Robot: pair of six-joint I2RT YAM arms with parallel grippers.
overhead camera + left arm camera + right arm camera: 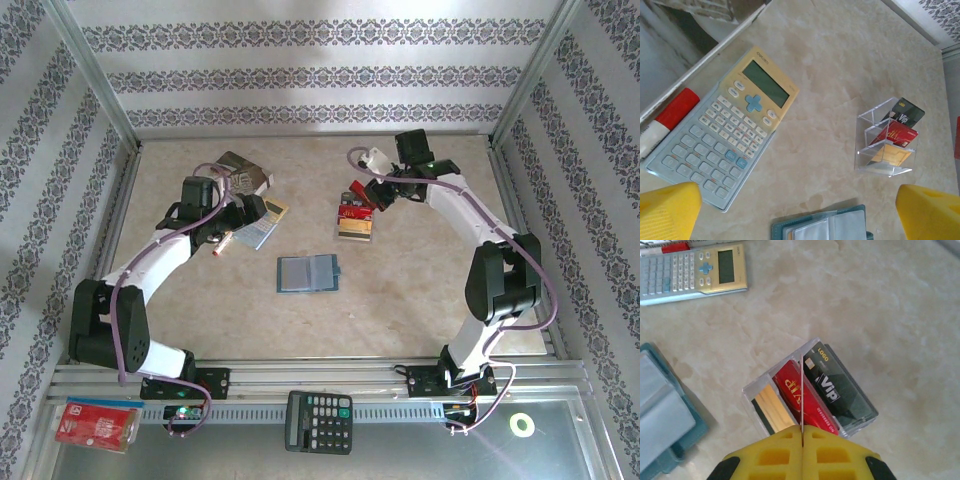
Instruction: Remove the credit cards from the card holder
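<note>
The card holder (308,272) was laid open, long axis crosswise; left tool (800,207) was spread wide, right tool (802,437) clamped on a red card (352,194).

Blue card holder (308,272), red, black, gold credit cards (811,399)

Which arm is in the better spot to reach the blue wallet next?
Left, probably: the left fingers hang open close to the blue wallet; the right fingers are shut on a thin card over the clear stand.
</note>
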